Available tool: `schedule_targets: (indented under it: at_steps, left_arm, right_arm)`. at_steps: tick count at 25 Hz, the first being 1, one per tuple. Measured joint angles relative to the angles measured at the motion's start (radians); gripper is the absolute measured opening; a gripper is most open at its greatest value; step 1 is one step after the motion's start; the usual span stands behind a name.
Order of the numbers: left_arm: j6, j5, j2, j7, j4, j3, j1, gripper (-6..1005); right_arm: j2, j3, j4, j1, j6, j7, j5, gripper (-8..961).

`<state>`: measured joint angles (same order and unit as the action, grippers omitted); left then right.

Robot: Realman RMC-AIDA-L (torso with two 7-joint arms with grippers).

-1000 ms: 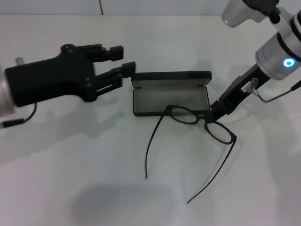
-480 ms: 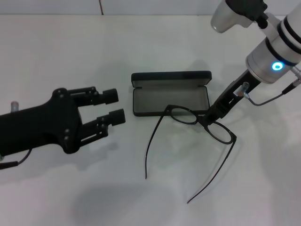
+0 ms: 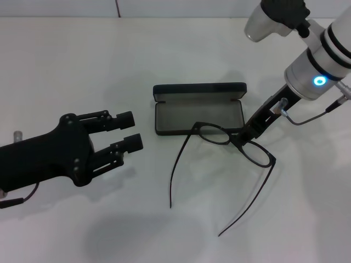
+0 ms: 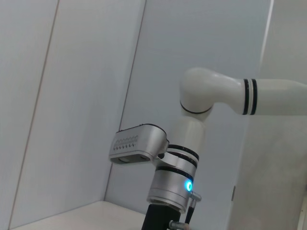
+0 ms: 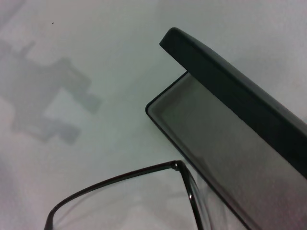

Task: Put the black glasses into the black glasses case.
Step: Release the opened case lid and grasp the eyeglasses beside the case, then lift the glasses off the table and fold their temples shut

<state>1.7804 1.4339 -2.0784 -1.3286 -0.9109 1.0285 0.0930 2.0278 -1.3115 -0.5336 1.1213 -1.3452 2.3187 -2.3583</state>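
Observation:
The black glasses (image 3: 253, 152) lie unfolded on the white table, one lens (image 3: 214, 133) over the front rim of the black glasses case (image 3: 164, 112). The case stands open, its lid upright at the back and its grey lining showing. My right gripper (image 3: 242, 135) reaches down from the right and is closing on the black glasses at the bridge. My left gripper (image 3: 130, 131) hovers left of the case, well apart from it, open with nothing between its fingers. The right wrist view shows the case (image 5: 230, 139) and part of a lens rim (image 5: 178, 167).
The long temple arms (image 3: 174, 170) of the glasses stretch toward the table's front edge. The white table (image 3: 66, 66) carries nothing else. In the left wrist view I see my right arm (image 4: 184, 177) against a pale wall.
My left gripper has drawn back from the case's left end, moving left and toward the table's front. My right arm has shifted slightly. The glasses and case have stayed in place.

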Motion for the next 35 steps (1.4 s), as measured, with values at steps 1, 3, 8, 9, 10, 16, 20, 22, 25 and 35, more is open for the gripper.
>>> schedule_targets:
  at_steps: [1,3,8,9,10,16,20,22,25,35]
  left_arm:
    - [0.000,0.000,0.000,0.000,0.005,-0.002,0.003,403]
    - [0.000,0.000,0.000,0.000,0.017,-0.003,0.008,400]
    - [-0.001,0.010,0.000,0.001,0.033,-0.004,0.011,390]
    - [-0.001,0.011,0.000,0.001,0.035,-0.004,0.012,388]
    - [-0.001,0.012,0.000,0.001,0.035,-0.004,0.012,386]
    - [-0.001,0.013,-0.003,0.001,0.037,-0.004,0.006,375]
    - [-0.001,0.014,-0.004,0.002,0.037,-0.005,0.003,367]
    - [0.000,0.011,-0.004,0.001,0.038,-0.005,0.002,363]
    - [0.006,0.005,-0.005,-0.004,0.038,-0.006,0.002,357]
    - [0.183,-0.101,-0.010,0.052,0.148,-0.003,0.033,318]
  right_arm:
    - [0.000,-0.005,0.001,0.000,0.005,-0.002,0.005,338]
    - [0.000,-0.036,0.002,-0.005,0.021,-0.005,0.033,317]
    - [0.000,-0.091,0.002,-0.007,0.052,-0.006,0.070,271]
    - [0.000,-0.101,0.002,-0.008,0.056,-0.006,0.078,269]
    - [0.000,-0.116,0.002,-0.008,0.063,-0.006,0.093,268]
    - [0.000,-0.141,-0.008,-0.014,0.072,-0.023,0.112,257]
    - [0.000,-0.141,-0.089,-0.074,0.062,-0.048,0.126,170]
    - [0.000,-0.142,-0.147,-0.113,0.049,-0.050,0.127,113]
    - [0.000,-0.142,-0.303,-0.213,0.005,-0.050,0.133,84]
    - [-0.009,-0.052,-0.634,-0.570,-0.086,-0.378,0.491,73]
